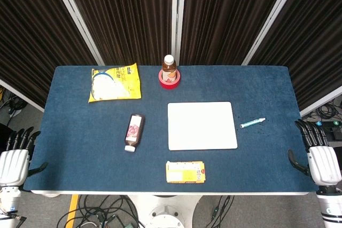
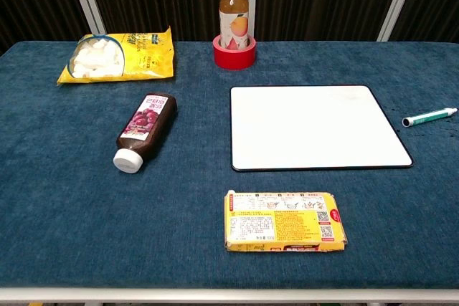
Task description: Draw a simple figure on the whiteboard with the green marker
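Two hands, and neither one has anything in it. The left hand [image 1: 13, 165] hangs off the near-left corner of the table [image 1: 80, 148] and the right hand [image 1: 323, 164] off the near-right corner, both with fingers loosely apart and pointing forward. Only the head view shows them; the chest view has no hand in it at all.

So the step in hand looks like the very first one: go get the green marker [image 1: 252, 123]. It lies flat on the blue cloth just beside the right edge of the whiteboard [image 1: 202, 125], not touching it, tilted a bit with its dark tip toward the board and its pale end pointing away to the right. The board is blank.

Doing this well probably means using the right hand, since the marker is on that side, ahead of it and a little inward, while the left hand is well apart from it across the whole table. Best bet is to come down from above and pinch across the barrel near the middle, because a thin round pen on cloth could roll off if nudged from the side. Grabbing it so the tip ends up pointing down would likely save a regrip later. Whether it has a cap on is too small to tell.
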Tool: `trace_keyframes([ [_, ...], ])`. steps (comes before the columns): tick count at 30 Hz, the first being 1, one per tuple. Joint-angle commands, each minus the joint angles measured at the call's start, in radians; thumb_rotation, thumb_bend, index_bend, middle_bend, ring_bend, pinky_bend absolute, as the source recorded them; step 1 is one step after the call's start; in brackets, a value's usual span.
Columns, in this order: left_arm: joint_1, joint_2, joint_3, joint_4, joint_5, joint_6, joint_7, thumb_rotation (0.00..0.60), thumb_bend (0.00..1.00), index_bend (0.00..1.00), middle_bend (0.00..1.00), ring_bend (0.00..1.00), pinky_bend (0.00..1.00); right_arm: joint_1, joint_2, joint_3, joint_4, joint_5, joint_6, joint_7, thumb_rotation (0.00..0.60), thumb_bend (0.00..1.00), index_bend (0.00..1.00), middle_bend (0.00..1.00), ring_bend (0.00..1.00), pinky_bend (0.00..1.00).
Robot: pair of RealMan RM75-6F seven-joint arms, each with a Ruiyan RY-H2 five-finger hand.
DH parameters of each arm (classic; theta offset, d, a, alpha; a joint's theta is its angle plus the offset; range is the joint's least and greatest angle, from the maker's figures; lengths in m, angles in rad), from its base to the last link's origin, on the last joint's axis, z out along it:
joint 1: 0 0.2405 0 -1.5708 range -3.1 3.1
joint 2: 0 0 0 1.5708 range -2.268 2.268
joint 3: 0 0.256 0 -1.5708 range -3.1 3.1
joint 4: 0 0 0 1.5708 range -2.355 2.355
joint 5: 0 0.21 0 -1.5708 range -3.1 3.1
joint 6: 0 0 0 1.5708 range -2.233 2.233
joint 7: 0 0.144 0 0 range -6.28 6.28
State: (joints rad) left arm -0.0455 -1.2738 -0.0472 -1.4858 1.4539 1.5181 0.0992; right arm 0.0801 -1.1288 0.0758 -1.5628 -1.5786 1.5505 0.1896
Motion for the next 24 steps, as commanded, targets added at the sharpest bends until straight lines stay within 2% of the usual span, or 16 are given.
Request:
trace_keyframes([
  [1,0.000,0.001,0.001,-0.001,-0.001,-0.004,-0.001,0.600,0.10,0.15,0.06,0.01,0.00,0.002,0.001,-0.002,-0.001,0.002,-0.006,-0.001,0.600,0.34,0.00,0.06,0.00,0.00],
  [6,-0.001,0.001,0.002,-0.006,-0.001,-0.007,-0.002,0.600,0.10,0.15,0.06,0.01,0.00,0.006,-0.002,0.002,0.004,0.004,-0.007,-0.010,0.600,0.34,0.00,0.07,0.00,0.00],
  [10,-0.008,0.002,0.006,-0.017,0.003,-0.025,-0.012,0.600,0.10,0.15,0.06,0.01,0.00,0.037,-0.034,0.023,0.045,0.014,-0.033,-0.123,0.600,0.32,0.00,0.10,0.00,0.00],
  [14,-0.015,0.001,0.008,-0.024,0.009,-0.032,-0.011,0.600,0.10,0.15,0.06,0.01,0.00,0.133,-0.075,0.057,0.106,0.082,-0.193,-0.240,0.600,0.21,0.05,0.17,0.00,0.00],
  [20,-0.005,0.007,0.011,-0.033,-0.007,-0.033,-0.006,0.600,0.10,0.15,0.06,0.01,0.00,0.286,-0.182,0.076,0.287,0.148,-0.438,-0.282,0.600,0.20,0.22,0.27,0.01,0.00],
  [24,-0.001,0.011,0.013,-0.040,-0.014,-0.035,-0.003,0.600,0.10,0.15,0.06,0.01,0.00,0.362,-0.279,0.068,0.446,0.151,-0.535,-0.301,0.600,0.20,0.30,0.32,0.05,0.00],
])
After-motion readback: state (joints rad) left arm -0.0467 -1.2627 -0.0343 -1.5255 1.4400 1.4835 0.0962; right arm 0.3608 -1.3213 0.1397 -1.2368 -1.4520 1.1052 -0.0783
